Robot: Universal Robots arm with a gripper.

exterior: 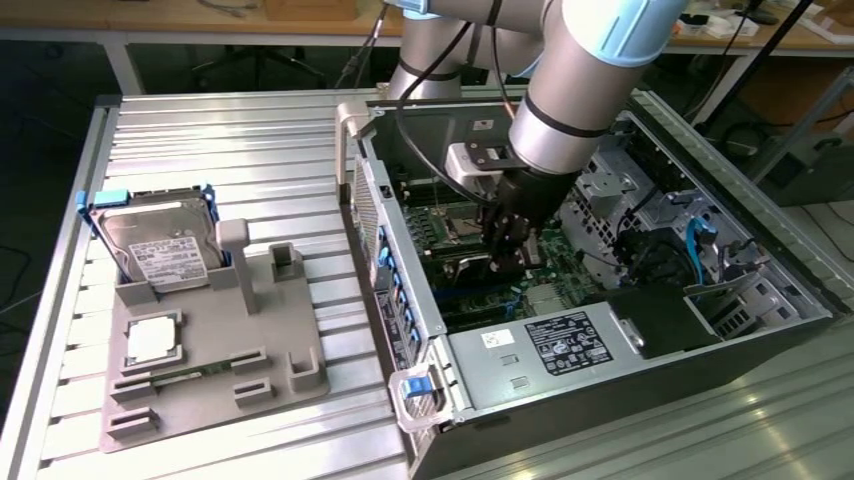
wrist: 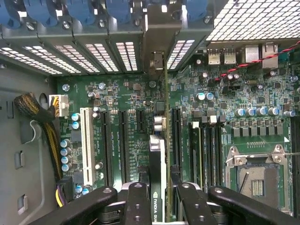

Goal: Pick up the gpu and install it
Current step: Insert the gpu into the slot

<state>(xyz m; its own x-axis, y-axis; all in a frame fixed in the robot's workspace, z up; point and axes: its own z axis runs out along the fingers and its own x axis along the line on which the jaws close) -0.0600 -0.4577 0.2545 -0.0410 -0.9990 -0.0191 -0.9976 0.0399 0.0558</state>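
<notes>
The gpu (wrist: 157, 154) is clamped edge-on in the end effector (wrist: 163, 201), down close over the motherboard (wrist: 126, 93), long axis pointed straight out along the expansion slots (wrist: 123, 140) toward the rear bracket openings (wrist: 126, 51).

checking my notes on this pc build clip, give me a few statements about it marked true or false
1. The pincer grips the gpu inside the computer case. True.
2. The hard drive sits inside the case. False: it stands in the grey tray outside the case, at the exterior view's left.
3. The case is closed up. False: its side is open and the motherboard is exposed.
4. The gpu is held edge-on over the motherboard's slots. True.
</notes>
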